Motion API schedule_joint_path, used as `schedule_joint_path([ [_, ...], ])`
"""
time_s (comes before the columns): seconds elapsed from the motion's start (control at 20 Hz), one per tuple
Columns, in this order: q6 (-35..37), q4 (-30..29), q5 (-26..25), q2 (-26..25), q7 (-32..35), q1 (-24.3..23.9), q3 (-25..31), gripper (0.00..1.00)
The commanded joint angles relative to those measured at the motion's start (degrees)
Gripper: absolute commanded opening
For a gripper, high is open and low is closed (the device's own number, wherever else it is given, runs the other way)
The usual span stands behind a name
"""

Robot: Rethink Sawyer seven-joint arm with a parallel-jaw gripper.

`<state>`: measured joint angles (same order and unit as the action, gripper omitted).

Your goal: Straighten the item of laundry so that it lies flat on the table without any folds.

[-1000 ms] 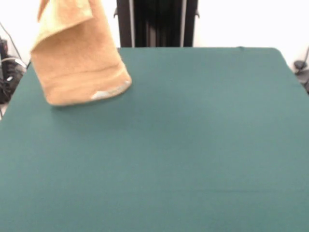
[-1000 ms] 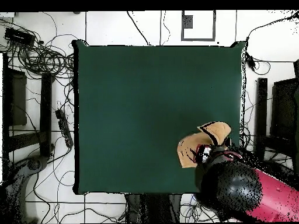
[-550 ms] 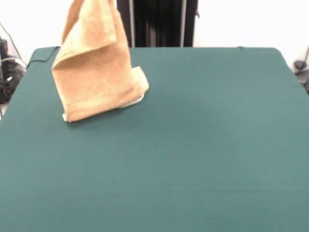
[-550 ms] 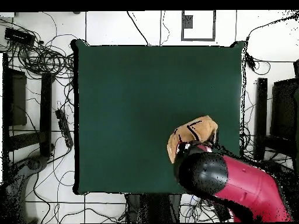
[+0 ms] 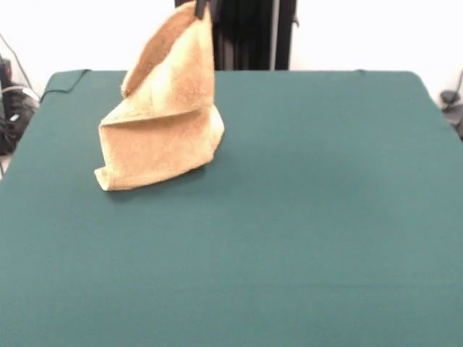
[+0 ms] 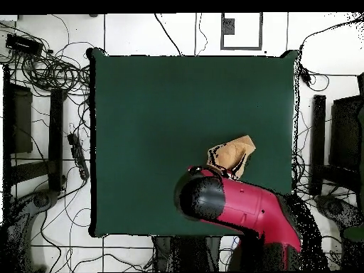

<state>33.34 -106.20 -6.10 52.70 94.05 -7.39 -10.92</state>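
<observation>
The item of laundry (image 5: 163, 126), an orange-tan towel, is pulled up into a peak at the far left of the green table (image 5: 325, 217). Its top corner is pinched at the picture's upper edge by my gripper (image 5: 200, 9), of which only the dark tips show. The towel's lower part rests on the cloth in a doubled fold, with one corner pointing toward the near left. In the overhead view the towel (image 6: 233, 155) shows as a small crumpled patch just beyond the red and black arm (image 6: 242, 210), which hides the gripper. The table (image 6: 156, 106) is far larger than the towel.
Tangled cables (image 6: 50, 71) lie on the floor off one side of the table, beside a dark rack (image 6: 18, 121). More dark equipment (image 6: 341, 142) stands off the opposite side. The table's edge (image 5: 65, 76) runs close behind the towel.
The towel has been carried rightward in the front view and lowered, so its bottom now lies folded on the table instead of hanging. The arm has swung across in the overhead view.
</observation>
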Motion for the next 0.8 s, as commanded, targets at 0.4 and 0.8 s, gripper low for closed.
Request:
schedule_joint_path([
  [0.4, 0.62, -1.85, 5.96, -4.43, 25.16, 9.73, -2.66, 0.00],
  [0.8, 0.61, 2.85, 12.40, -10.67, 35.20, 17.16, -4.00, 0.00],
])
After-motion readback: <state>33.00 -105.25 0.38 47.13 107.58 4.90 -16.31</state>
